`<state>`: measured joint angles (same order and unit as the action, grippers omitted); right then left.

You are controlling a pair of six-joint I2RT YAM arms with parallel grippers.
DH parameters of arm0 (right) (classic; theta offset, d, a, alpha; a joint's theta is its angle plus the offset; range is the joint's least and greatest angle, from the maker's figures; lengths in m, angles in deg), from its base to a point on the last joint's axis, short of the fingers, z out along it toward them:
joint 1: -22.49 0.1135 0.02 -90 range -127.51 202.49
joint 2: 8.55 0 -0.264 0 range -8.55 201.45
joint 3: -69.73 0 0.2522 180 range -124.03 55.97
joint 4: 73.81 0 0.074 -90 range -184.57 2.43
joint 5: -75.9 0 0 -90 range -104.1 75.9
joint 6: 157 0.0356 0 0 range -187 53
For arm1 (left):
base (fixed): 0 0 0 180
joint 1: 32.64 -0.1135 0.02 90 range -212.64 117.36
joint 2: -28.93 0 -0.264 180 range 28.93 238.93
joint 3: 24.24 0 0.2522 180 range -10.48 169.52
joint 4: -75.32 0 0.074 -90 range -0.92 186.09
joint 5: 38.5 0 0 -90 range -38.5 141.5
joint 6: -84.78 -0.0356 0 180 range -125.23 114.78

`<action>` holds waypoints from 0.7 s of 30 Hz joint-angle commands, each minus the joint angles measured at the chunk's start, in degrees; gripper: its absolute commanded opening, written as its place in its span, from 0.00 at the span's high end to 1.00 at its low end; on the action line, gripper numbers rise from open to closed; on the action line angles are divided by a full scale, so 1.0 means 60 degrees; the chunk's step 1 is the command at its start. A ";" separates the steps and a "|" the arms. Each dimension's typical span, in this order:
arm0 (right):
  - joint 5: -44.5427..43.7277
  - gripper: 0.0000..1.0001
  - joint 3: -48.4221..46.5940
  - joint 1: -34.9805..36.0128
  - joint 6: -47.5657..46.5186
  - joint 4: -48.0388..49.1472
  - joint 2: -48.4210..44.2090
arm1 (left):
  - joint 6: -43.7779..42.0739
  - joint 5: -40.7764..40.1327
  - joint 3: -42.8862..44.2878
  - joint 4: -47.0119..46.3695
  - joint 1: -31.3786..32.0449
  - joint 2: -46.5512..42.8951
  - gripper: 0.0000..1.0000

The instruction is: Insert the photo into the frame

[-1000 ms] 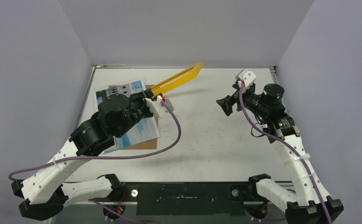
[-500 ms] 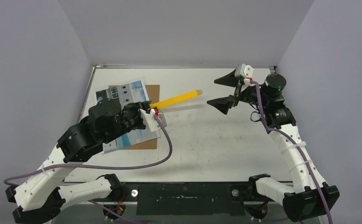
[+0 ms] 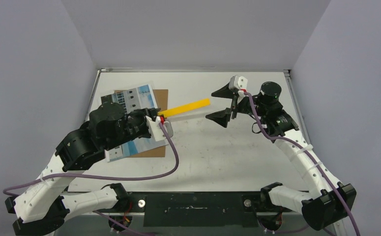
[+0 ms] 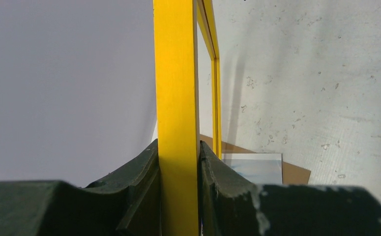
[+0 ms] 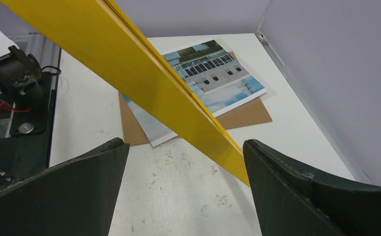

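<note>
Handover in prospect: at far left the photo (image 3: 134,96) lies face up on a brown board (image 3: 161,95) on the worktop (image 3: 218,152), partly under the left arm and down behind the left hand (image 3: 155,121). That hand is clamped on one rail of the yellow frame (image 3: 186,106), a finger pressed to each side, and holds it clear of the worktop. From the grip the frame's long axis runs away to the right, so nearly edge-on from above that it shows as a single bar, its free end pointing at the right hand (image 3: 219,104). There the fingers stand wide apart and hold nothing, and the bar's tip sits at the mouth of the gap. The wrist view has it crossing between the two fingers and lying closer to one, but whether it touches cannot be told. The right hand is by far the nearer to that free end, and the left hand to the photo, so a second grip on the frame looks the likely next move. No brand, label or writing can be read on the photo, frame or board.
</note>
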<state>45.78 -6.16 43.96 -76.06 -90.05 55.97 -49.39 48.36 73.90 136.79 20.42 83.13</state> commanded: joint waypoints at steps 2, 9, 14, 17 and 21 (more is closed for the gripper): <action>-0.0443 0.10 -0.0531 -0.0040 -0.0807 -0.0274 -0.0024 | -0.0382 0.0523 0.0594 -0.0684 -0.0009 -0.0311 1.00; -0.0113 0.12 -0.0613 0.0047 -0.0833 -0.0323 0.0320 | -0.0374 0.0812 0.0713 -0.0637 -0.0003 -0.0314 1.00; 0.0424 0.22 -0.0325 0.0238 -0.0590 -0.0188 0.0380 | -0.0341 0.0910 0.0656 -0.0887 -0.0003 -0.0357 1.00; 0.0546 0.28 0.0031 0.0448 -0.0219 0.0111 0.0371 | -0.0246 0.0903 0.0599 -0.1150 -0.0009 -0.0356 1.00; 0.0333 0.41 0.0354 0.0904 -0.0010 0.0340 0.0309 | -0.0167 0.1012 0.0445 -0.1461 -0.0019 -0.0386 1.00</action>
<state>46.12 -5.59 47.09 -77.41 -92.31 58.22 -49.30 52.97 73.92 138.25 20.42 82.45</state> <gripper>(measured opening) 0.644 0.248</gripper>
